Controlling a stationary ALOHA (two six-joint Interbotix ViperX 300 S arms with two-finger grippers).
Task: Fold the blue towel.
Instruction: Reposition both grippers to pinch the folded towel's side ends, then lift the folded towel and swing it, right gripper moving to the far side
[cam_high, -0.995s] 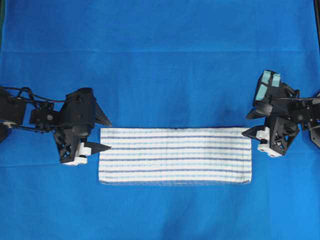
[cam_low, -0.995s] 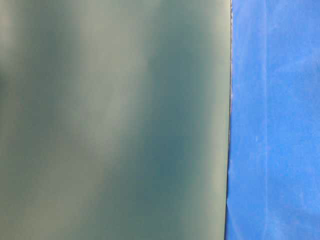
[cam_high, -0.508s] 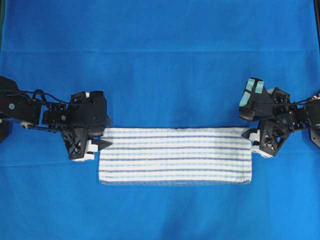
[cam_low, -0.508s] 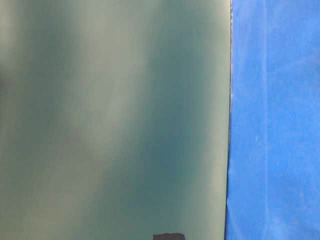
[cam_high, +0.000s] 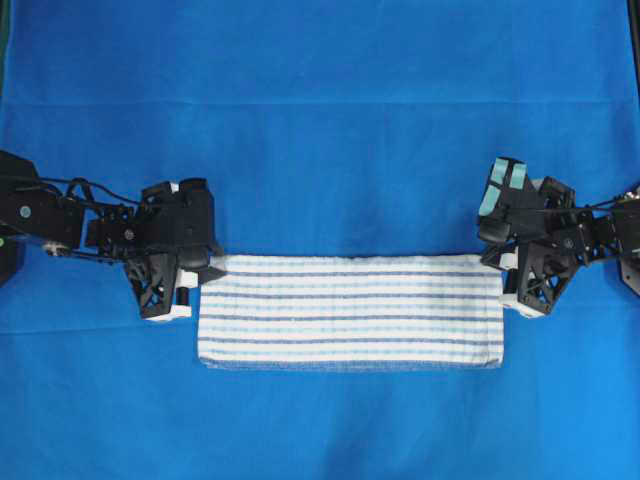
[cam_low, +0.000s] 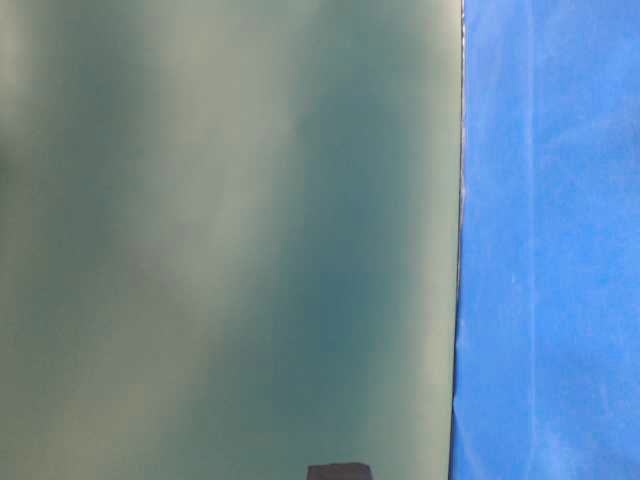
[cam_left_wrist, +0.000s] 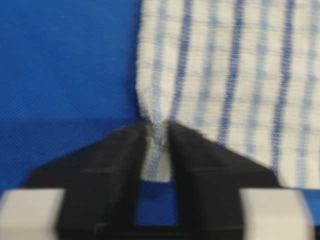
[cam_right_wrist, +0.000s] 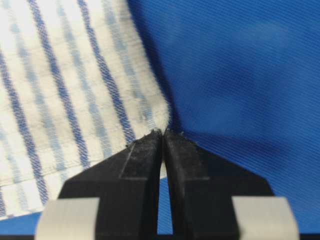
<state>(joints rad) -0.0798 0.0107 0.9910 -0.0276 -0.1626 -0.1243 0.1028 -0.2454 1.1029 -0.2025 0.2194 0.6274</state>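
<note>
The overhead camera looked straight down, far enough to take in the whole towel (cam_high: 350, 311) and both grippers. Each wrist camera sat close behind its own fingers, facing one upper towel corner, a patch shared with the overhead view. The table-level camera showed mostly blur.

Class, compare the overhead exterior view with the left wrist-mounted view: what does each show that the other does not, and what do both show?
Only the overhead view shows the whole blue towel lying as a long folded strip, and the right gripper at its far right corner. Only the left wrist view shows the left gripper with its fingers pinching a bunched bit of towel edge. Both show the striped towel, the left gripper at its corner, and the blue table covering.
</note>
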